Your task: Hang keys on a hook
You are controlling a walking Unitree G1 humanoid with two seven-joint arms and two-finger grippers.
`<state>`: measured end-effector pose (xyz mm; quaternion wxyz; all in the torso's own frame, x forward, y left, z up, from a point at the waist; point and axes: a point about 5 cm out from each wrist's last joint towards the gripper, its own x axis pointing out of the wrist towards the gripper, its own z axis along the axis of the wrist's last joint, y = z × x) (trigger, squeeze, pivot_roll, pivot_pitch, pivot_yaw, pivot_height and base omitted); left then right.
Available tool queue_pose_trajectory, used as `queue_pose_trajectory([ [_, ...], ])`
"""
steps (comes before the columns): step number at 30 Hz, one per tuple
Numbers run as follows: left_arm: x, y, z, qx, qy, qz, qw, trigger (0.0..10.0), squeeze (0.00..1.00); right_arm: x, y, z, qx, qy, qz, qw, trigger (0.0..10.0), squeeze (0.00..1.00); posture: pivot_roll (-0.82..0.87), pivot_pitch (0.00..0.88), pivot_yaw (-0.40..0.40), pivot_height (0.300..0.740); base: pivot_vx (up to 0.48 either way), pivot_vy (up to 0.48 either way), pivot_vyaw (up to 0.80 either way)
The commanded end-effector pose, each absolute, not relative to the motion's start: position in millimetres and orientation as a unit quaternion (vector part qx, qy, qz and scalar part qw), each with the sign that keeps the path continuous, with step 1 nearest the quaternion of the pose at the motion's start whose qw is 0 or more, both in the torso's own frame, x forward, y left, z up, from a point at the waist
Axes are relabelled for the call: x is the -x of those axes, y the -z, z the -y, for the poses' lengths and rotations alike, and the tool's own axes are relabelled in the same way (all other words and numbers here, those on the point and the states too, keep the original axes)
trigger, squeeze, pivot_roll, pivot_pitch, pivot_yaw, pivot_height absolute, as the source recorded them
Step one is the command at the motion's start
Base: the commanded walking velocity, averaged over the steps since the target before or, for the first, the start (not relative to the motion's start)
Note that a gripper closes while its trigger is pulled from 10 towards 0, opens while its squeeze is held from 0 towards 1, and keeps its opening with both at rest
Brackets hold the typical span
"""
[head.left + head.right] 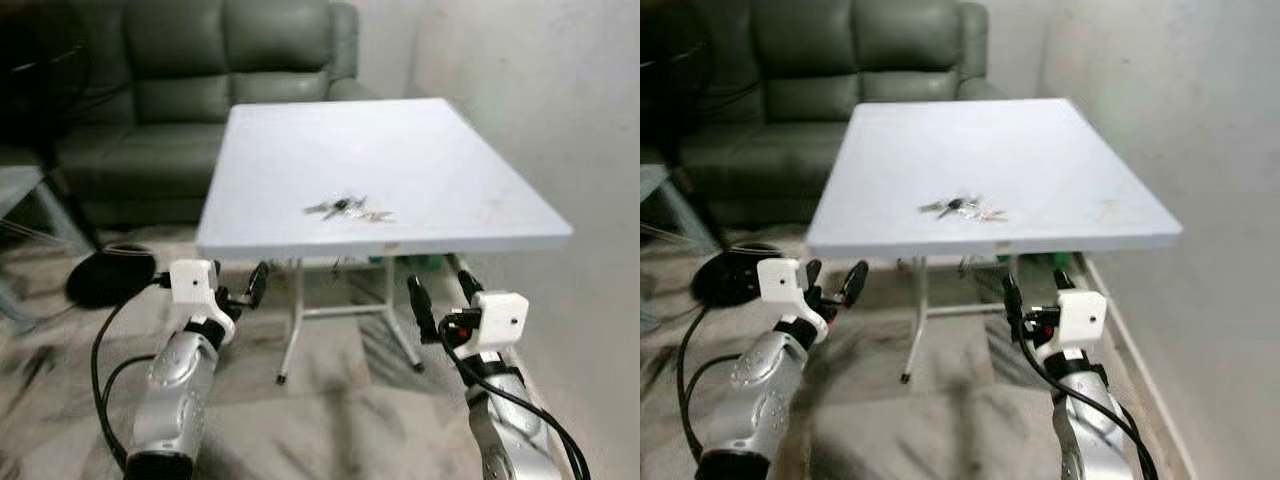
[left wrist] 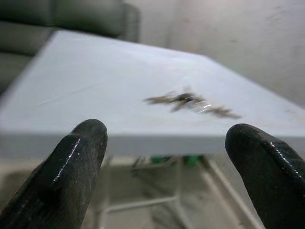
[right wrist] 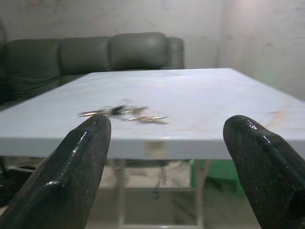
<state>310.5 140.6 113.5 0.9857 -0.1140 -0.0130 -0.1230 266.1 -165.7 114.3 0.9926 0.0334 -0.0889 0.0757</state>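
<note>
A bunch of keys (image 1: 345,208) lies flat on the white table (image 1: 400,140), near its front edge and about the middle of its width. Both grippers hang below and in front of that edge, pointing toward it. My left gripper (image 1: 243,292) is open and empty, left of the keys. My right gripper (image 1: 442,292) is open and empty too, right of them. The left wrist view looks between its black fingers (image 2: 81,157) at the keys (image 2: 190,101) on the tabletop. In the right wrist view the keys (image 3: 124,113) lie just above the left finger (image 3: 86,162).
A dark green sofa (image 1: 200,80) stands behind the table. A pale wall (image 1: 560,100) runs close along the table's right side. A black round object (image 1: 110,275) lies on the floor at left, beside a low grey table (image 1: 15,185). Something green (image 3: 209,174) sits under the table.
</note>
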Motion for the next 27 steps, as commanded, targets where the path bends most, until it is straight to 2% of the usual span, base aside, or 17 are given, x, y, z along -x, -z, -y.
queue_pose_trajectory([
  [1, -311.3, -114.0, -137.0, 0.113, 0.126, 0.01, 0.986, 10.0, 0.0, -266.2, -118.6, 171.2, -0.029, -0.07, 0.094, 0.993, 10.0, 0.0, -0.04, 0.0, -0.004, 0.74, 0.48, 0.0, 0.0],
  [8, -311.6, -113.6, -136.0, 0.115, 0.126, 0.01, 0.985, 10.0, 0.0, -266.7, -118.6, 169.0, -0.026, -0.08, 0.092, 0.992, 10.0, 0.0, -0.04, 0.0, -0.008, 0.74, 0.48, 0.0, 0.0],
  [9, -311.3, -113.5, -135.1, 0.116, 0.126, 0.01, 0.985, 10.0, 0.0, -266.6, -117.4, 166.7, -0.006, -0.089, 0.087, 0.992, 10.0, 0.0, -0.04, 0.0, -0.011, 0.74, 0.48, 0.0, 0.0],
  [18, -311.0, -113.7, -133.2, 0.118, 0.128, 0.011, 0.985, 10.0, 0.0, -266.5, -116.8, 165.5, 0.0, -0.096, 0.086, 0.992, 10.0, 0.0, -0.04, 0.0, -0.011, 0.74, 0.48, 0.0, 0.73],
  [23, -311.6, -113.5, -132.2, 0.124, 0.131, 0.008, 0.984, 10.0, 0.0, -267.3, -115.9, 165.8, -0.011, -0.088, 0.083, 0.993, 10.0, 0.0, -0.04, 0.0, -0.011, 0.74, 0.48, 0.0, 0.18],
  [27, -310.4, -113.9, -129.4, 0.129, 0.129, 0.009, 0.983, 10.0, 0.0, -268.0, -115.3, 166.4, -0.009, -0.089, 0.08, 0.993, 10.0, 0.0, -0.04, 0.0, -0.013, 0.74, 0.0, 0.0, 0.0],
])
